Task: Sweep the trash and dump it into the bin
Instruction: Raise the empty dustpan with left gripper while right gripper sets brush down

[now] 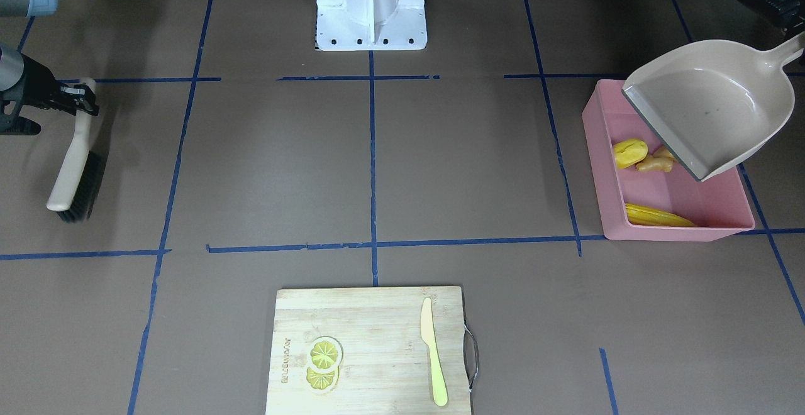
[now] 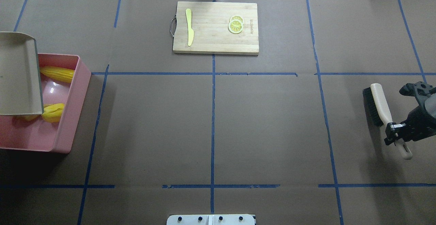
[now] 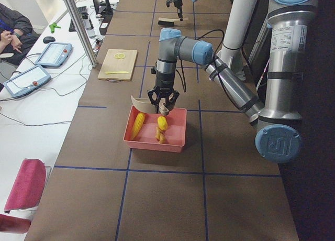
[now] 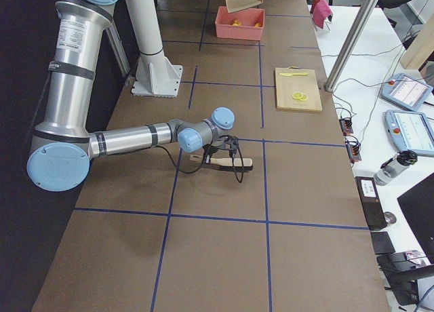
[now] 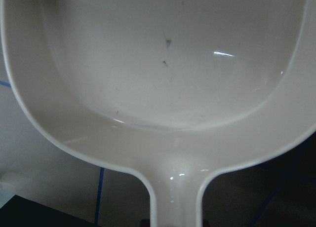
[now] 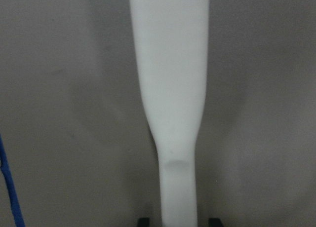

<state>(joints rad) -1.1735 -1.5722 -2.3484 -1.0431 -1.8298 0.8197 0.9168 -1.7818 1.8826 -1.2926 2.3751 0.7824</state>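
In large rectangular pink plastic bin, 3 o'clock in front-facing view: long yellow corn cob, smooth yellow potato-like lump, knobbly tan ginger root. Left gripper clamping tilted beige plastic dustpan; right gripper releasing beige black-bristled brush.

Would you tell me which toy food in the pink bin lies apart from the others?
The long corn cob; the potato-like lump and ginger root sit together.

The dustpan, cropped by the overhead view's left edge, hides most of the ginger root; left end effector clipped at front view's corner; brush blurred in right wrist view.
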